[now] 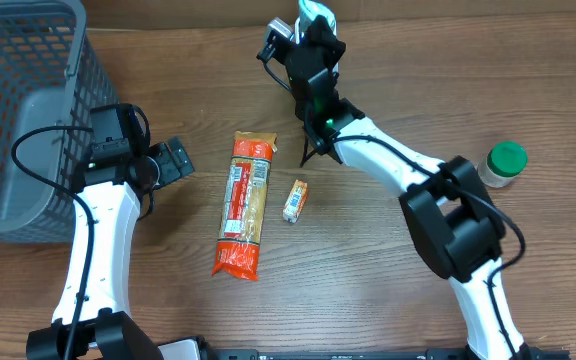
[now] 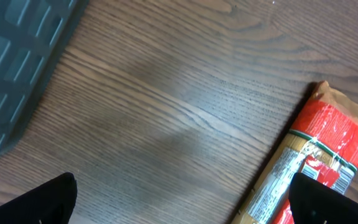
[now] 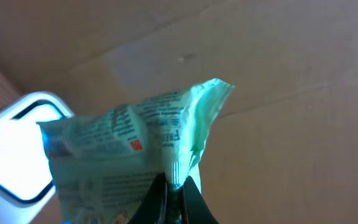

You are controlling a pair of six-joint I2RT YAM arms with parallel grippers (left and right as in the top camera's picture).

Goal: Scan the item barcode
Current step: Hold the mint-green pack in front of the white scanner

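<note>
Evidently light and floppy, the green sachet (image 3: 123, 143) hung pinched by its crimped seam, likely its stiffest hold, in the right gripper (image 3: 174, 190); the left gripper (image 2: 185, 205) stood spread.

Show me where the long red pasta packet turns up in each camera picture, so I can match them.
Overhead: the pasta packet lies lengthwise mid-table, just left of centre.
Left wrist: one end shows at the lower right edge.
Right wrist: not in it; a pale green packet fills the view.
Shared landmark: the grey basket, upper left in overhead and left wrist.
</note>
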